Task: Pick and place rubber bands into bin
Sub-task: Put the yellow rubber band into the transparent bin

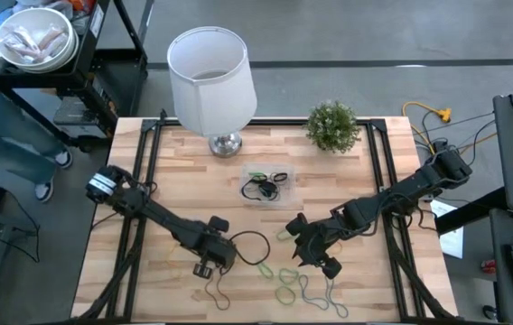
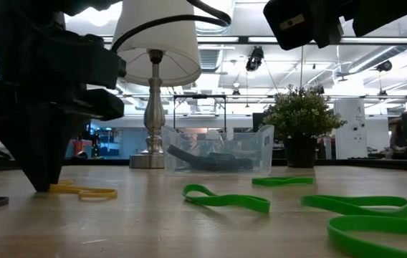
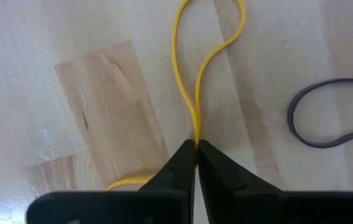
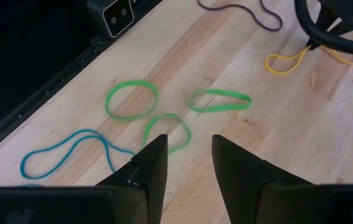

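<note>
Partly done, by the look of it: a few dark and green rubber bands (image 1: 265, 184) already inside the clear bin (image 1: 247, 198), set toward the back middle of the counter (image 1: 184, 171), in front of the lamp (image 1: 211, 72) and to the left of the small plant (image 1: 333, 125). Many more still loose near the front edge: green loops (image 4: 130, 99), a blue one (image 4: 64, 149), a dark one (image 3: 325, 118), all well apart from the bin. Left gripper (image 3: 196, 146) down at the counter near the front, left of centre, fingers pinched together on a yellow band (image 3: 192, 68), which still lies flat on the wood. Right gripper (image 4: 189, 146) poised above the green loops right of centre, fingers parted, holding nothing. Judged remaining: lifting the yellow band, carrying it to the bin, then most of the loose pile.
</note>
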`<state>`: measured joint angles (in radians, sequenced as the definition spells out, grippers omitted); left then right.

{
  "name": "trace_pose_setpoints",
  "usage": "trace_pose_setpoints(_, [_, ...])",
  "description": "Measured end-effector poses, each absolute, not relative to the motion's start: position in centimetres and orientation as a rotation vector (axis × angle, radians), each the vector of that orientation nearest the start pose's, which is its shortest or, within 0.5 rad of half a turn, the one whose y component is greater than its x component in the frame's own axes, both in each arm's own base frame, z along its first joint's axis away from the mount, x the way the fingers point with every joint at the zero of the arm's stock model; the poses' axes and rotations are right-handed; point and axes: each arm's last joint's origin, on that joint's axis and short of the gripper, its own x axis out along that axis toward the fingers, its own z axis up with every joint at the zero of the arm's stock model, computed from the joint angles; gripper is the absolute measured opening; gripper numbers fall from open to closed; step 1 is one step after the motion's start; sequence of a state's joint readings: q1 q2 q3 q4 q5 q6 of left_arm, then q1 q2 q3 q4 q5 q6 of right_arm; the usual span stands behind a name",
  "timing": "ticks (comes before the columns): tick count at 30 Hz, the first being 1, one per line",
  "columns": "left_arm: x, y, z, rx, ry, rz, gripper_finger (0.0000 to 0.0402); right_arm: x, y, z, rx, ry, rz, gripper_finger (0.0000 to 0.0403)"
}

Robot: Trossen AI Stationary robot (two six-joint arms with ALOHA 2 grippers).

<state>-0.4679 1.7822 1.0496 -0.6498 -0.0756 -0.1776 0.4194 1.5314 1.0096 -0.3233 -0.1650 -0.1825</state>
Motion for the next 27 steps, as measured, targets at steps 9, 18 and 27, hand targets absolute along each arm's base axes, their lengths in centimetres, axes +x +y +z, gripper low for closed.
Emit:
trace_pose_setpoints(9, [27.0,-14.3,18.6,0.353,1.206,-0.085,0.0,28.6,13.3,22.5,-0.261,0.808,0.61,0.0109])
trace_pose_setpoints(18, [26.6,-13.9,20.9,0.444,1.045,0.073,0.0,28.5,13.2,22.4,-0.223,0.836,0.589,0.0098])
trace_pose_setpoints(27, [27.7,-13.2,22.1,0.587,0.9,0.154,0.0,28.5,13.2,22.4,-0.223,0.843,0.588,0.0086])
